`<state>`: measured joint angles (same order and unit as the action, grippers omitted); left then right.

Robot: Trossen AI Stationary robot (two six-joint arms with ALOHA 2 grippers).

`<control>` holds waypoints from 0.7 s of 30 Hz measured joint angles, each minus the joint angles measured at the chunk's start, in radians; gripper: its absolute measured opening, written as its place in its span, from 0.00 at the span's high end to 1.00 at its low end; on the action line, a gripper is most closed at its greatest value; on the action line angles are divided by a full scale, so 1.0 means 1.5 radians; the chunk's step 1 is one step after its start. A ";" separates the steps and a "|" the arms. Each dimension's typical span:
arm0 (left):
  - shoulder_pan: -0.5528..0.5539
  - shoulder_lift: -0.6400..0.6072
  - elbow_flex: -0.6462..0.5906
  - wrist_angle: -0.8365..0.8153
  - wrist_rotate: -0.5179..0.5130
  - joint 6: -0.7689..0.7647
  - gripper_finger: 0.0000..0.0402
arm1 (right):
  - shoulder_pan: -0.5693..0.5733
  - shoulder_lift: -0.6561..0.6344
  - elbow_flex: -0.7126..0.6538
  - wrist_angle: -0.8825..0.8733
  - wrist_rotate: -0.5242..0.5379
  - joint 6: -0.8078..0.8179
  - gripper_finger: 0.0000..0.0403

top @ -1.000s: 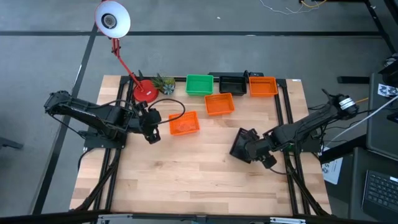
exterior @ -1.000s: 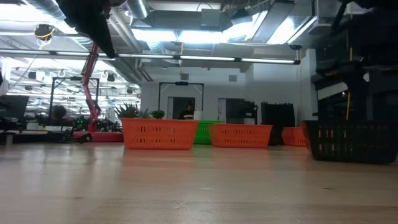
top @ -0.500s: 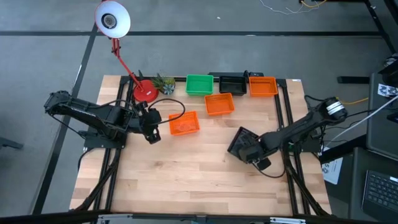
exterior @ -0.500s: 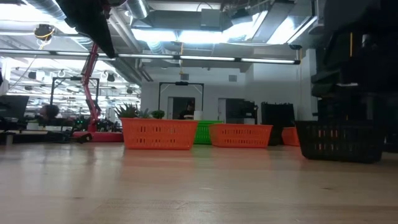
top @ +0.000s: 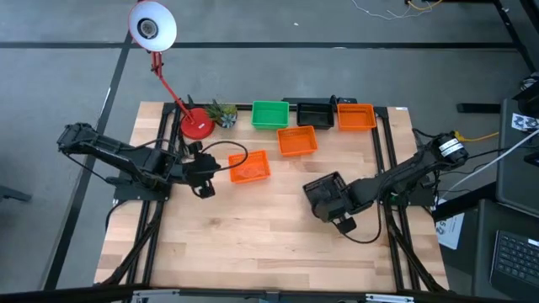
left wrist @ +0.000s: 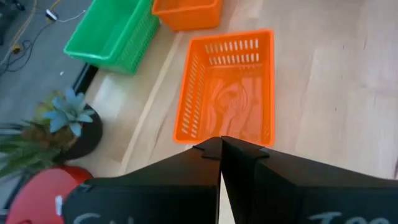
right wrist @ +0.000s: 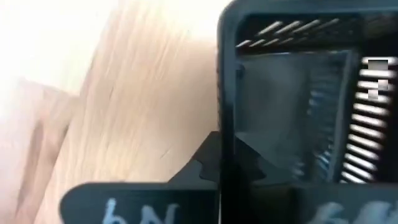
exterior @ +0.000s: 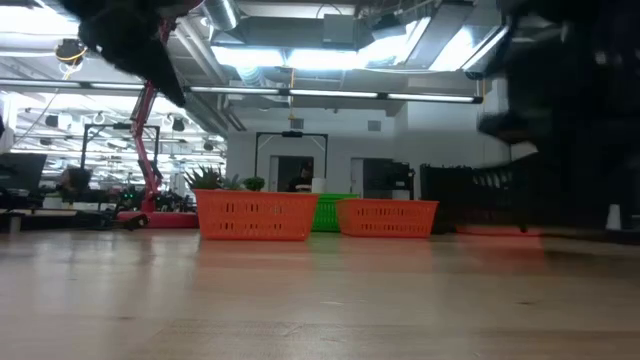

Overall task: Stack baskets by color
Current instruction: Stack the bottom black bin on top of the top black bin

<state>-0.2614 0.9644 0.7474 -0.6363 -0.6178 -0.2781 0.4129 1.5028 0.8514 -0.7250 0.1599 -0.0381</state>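
Since our right pincer (top: 335,212) pinches only one wall of the black basket (top: 322,192) mid-counter (top: 253,244), it could slip (high view). We count three orange, one green, two black. In the left wrist view, our left pincer (left wrist: 221,144) hangs closed and empty beside an orange basket (left wrist: 229,87).

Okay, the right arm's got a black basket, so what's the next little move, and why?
Probably carry it toward the black basket at the back and set it inside. The right end effector is shut on the black basket in its grip, which in the low view looks raised off the table. The other black one sits between the green basket and an orange basket.
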 joint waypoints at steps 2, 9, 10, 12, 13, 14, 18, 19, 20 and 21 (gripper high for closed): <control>-0.001 -0.027 -0.040 0.030 0.000 -0.004 1.00 | -0.002 0.000 0.036 -0.030 0.035 -0.015 0.99; 0.007 -0.128 -0.185 0.226 0.006 0.067 1.00 | -0.069 -0.001 0.176 -0.171 0.207 -0.060 1.00; 0.012 -0.141 -0.205 0.256 0.011 0.083 1.00 | -0.092 -0.001 0.197 -0.186 0.222 -0.069 1.00; 0.025 -0.165 -0.242 0.311 0.034 0.107 1.00 | -0.143 -0.001 0.231 -0.194 0.230 -0.098 1.00; 0.032 -0.178 -0.262 0.336 0.046 0.117 1.00 | -0.171 -0.001 0.247 -0.193 0.230 -0.116 1.00; 0.040 -0.189 -0.281 0.358 0.059 0.121 1.00 | -0.200 -0.001 0.261 -0.193 0.228 -0.138 1.00; 0.071 -0.219 -0.345 0.430 0.109 0.123 1.00 | -0.333 -0.001 0.297 -0.164 0.192 -0.230 1.00; 0.078 -0.227 -0.360 0.451 0.116 0.123 1.00 | -0.366 -0.001 0.301 -0.152 0.168 -0.245 1.00; 0.085 -0.232 -0.372 0.476 0.123 0.125 1.00 | -0.399 -0.001 0.303 -0.141 0.141 -0.260 1.00; 0.093 -0.236 -0.384 0.502 0.136 0.133 1.00 | -0.428 -0.001 0.304 -0.131 0.111 -0.272 1.00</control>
<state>-0.1216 0.6109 0.1712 0.1162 -0.4135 -0.0787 -0.2294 1.5021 1.3067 -0.9219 0.3268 -0.4465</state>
